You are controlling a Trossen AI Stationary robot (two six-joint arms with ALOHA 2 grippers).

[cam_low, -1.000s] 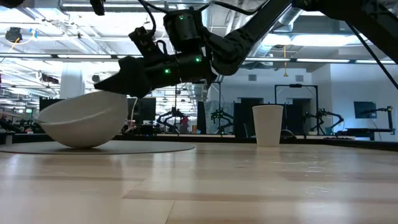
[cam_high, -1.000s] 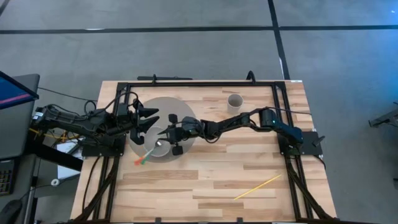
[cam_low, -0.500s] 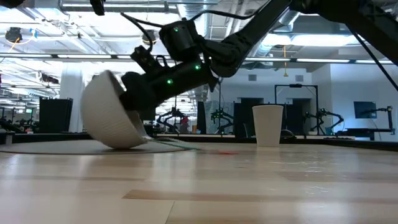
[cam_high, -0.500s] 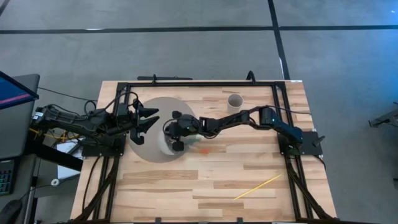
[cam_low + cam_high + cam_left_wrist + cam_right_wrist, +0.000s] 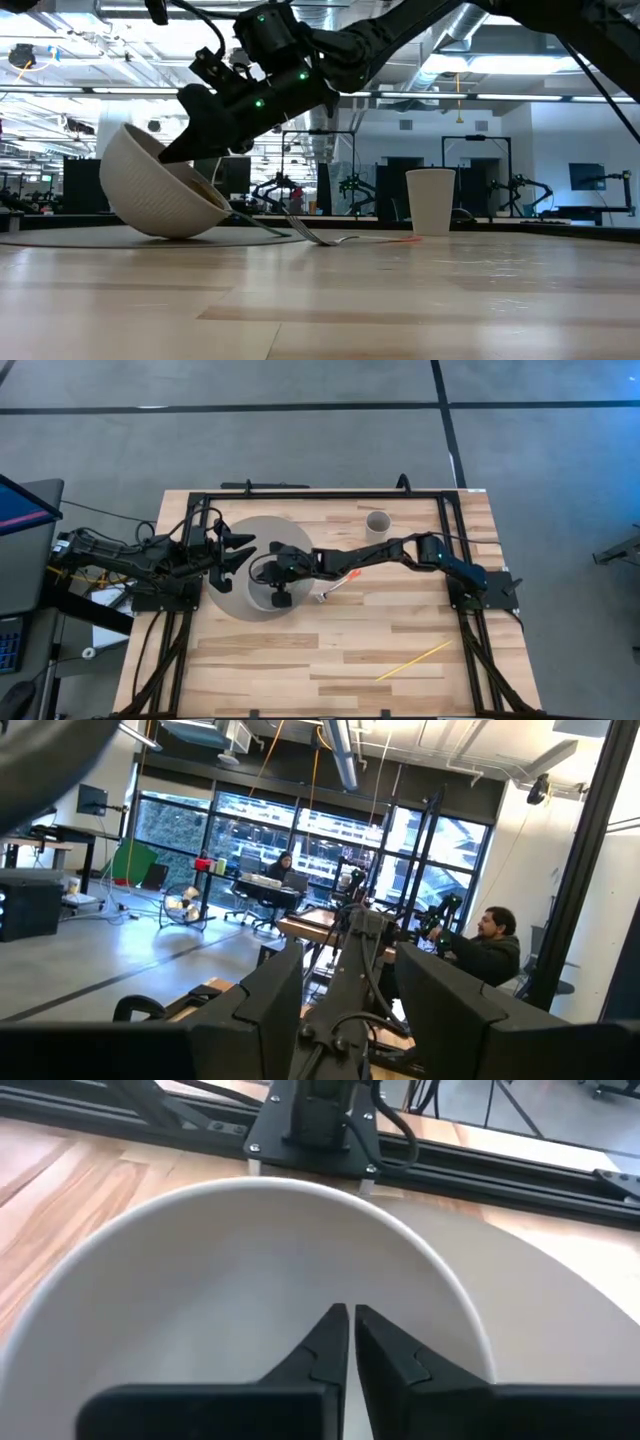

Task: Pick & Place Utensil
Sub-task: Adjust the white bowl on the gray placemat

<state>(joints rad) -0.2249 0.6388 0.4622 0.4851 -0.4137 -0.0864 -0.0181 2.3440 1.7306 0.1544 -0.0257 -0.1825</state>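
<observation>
Over the bowl [image 5: 262, 585] is where my right gripper [image 5: 350, 1327] is hanging, nose pointing down into the white hollow, fingertips nearly touching and pinching nothing at all. So I'm gripping air, basically.

Meanwhile the fork [image 5: 335, 586] is lying out on the wood just beside the bowl, on the side facing the cup [image 5: 377, 522], well outside the rim. From the low view the tines [image 5: 335, 240] are resting on the table with the handle running away from the bowl, which is sitting tipped up on its edge on the grey mat [image 5: 235, 540]. The orange end [image 5: 352, 574] is pointing away toward the cup side, so the long axis is running slantwise out from the bowl.

That's the bit that matters, I reckon: the fork is lying behind my jaws, back along my own forearm, not in front of them. I'd be needing to pull back out of the bowl and come down across the handle.

My left gripper [image 5: 238, 550] is waiting at the mat's far side from the fork, fingers partly open, so the right one is way nearer.
</observation>
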